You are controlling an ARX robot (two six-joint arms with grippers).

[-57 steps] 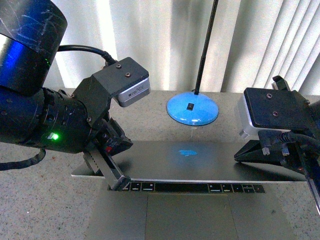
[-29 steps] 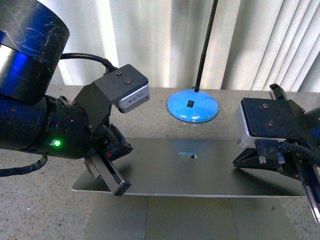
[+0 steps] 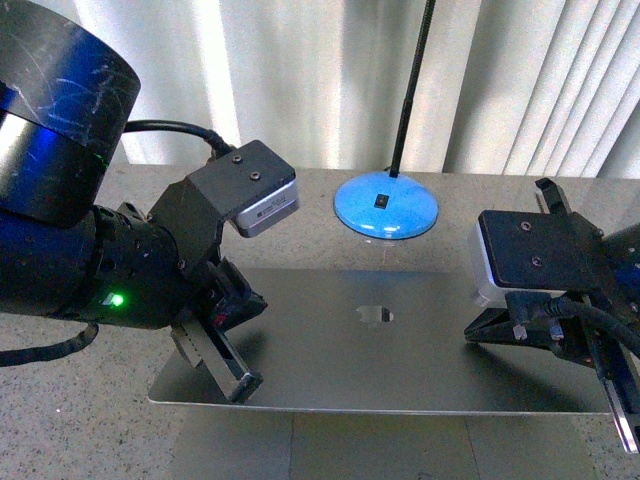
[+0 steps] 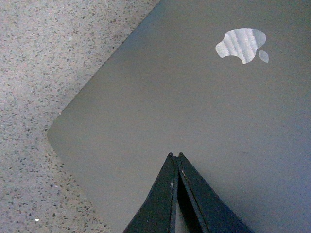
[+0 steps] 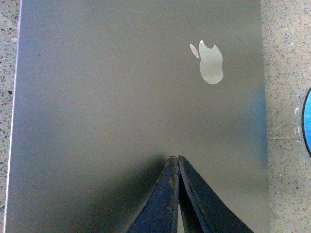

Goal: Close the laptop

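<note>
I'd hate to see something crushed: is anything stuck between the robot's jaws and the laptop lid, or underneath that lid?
Nothing visible. The left gripper and right gripper, jaws shut, rest directly on the lid of the laptop. The strip of its base showing in front is bare; the space beneath the lid is hidden.

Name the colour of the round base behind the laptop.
The round base is bright blue; see front view.

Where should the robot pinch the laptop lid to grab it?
Probably the laptop lid by its thin front edge, coming from the robot's side. That edge seems to sit slightly above the base, leaving room for a finger underneath. The broad flat top gives nothing to pinch.
</note>
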